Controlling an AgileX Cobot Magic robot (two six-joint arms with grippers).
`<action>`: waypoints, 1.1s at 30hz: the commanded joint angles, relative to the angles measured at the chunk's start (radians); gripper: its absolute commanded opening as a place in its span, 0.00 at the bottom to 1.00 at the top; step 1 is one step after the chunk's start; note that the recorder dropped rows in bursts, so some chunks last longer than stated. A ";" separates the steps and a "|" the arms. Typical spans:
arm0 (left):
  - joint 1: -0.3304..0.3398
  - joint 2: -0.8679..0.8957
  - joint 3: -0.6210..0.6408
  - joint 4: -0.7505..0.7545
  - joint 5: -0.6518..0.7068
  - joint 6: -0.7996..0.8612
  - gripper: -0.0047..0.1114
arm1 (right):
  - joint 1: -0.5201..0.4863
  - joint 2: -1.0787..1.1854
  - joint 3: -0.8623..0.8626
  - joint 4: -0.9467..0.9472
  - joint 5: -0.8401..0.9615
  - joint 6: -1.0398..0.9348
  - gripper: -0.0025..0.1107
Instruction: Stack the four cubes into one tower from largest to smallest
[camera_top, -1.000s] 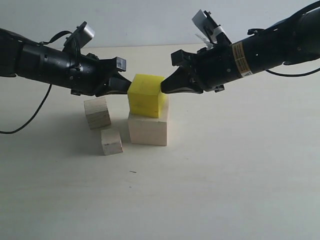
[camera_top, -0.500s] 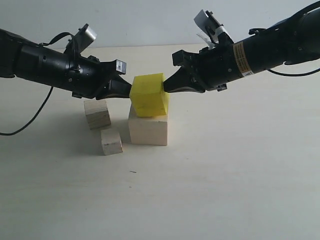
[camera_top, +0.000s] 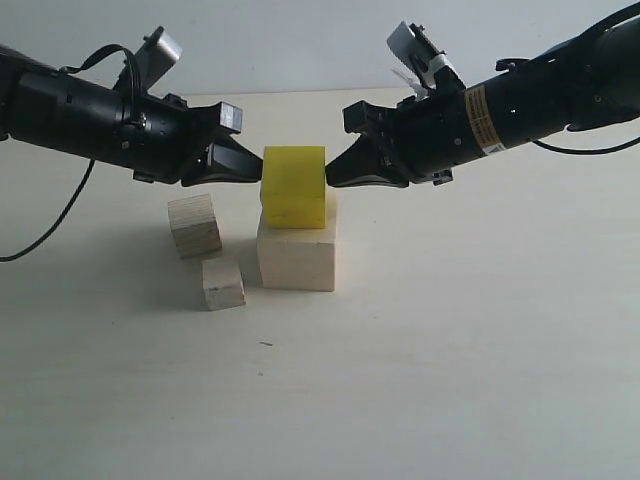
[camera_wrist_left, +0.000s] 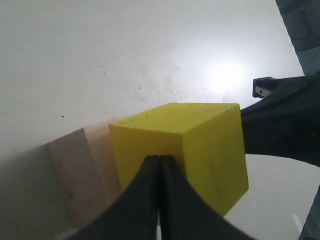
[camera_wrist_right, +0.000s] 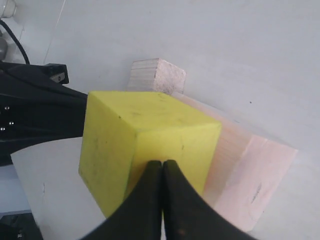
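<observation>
Yellow cube (camera_top: 294, 187) atop large pale cube (camera_top: 296, 257), wedged between left gripper (camera_top: 253, 172) and right gripper (camera_top: 332, 179), fingers pinched closed; uneven push could slide it off.

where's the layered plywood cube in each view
exterior view: the layered plywood cube stands left of the large pale cube, apart from it.
left wrist view: not in it.
right wrist view: the layered plywood cube shows just beyond the yellow cube.
shared landmark: the yellow cube, on top of the large pale cube, is in all three views.
</observation>
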 joint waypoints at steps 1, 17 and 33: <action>-0.001 -0.010 0.001 0.008 0.024 -0.006 0.04 | 0.003 -0.002 -0.006 0.008 0.001 0.000 0.02; -0.001 -0.010 0.001 0.034 0.001 -0.010 0.04 | 0.003 -0.002 -0.006 0.008 -0.056 0.000 0.02; -0.001 -0.010 0.001 0.041 0.008 -0.018 0.04 | 0.003 -0.002 -0.006 0.008 0.028 0.000 0.02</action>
